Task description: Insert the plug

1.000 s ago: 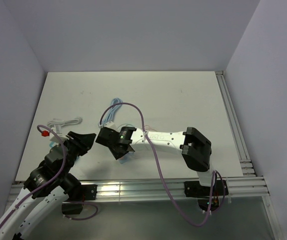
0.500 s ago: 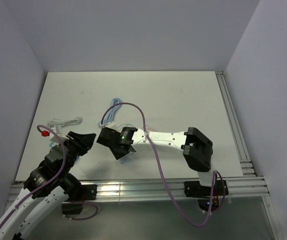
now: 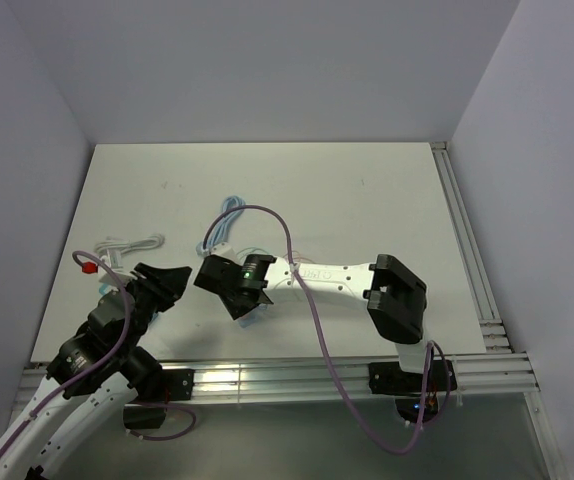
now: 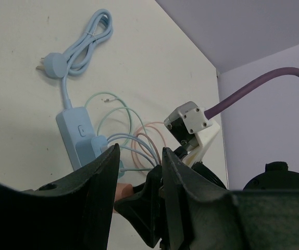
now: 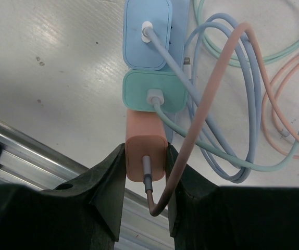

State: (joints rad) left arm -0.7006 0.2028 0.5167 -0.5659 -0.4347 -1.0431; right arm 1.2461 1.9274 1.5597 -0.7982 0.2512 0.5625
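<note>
As the right gripper (image 5: 146, 159) clamps the orange plug (image 5: 145, 141), cables (image 5: 253, 104) crowd alongside.

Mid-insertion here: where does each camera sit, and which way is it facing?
Top external: above and behind the bases, looking down on the table; both arms show, with left gripper and right gripper.
Left wrist: low over the table, facing the power strip; its own open fingers frame the bottom.
Right wrist: looking down on the orange plug, held between its own fingers.
Shared: both wrist views show the power strip and its coloured cables.
</note>
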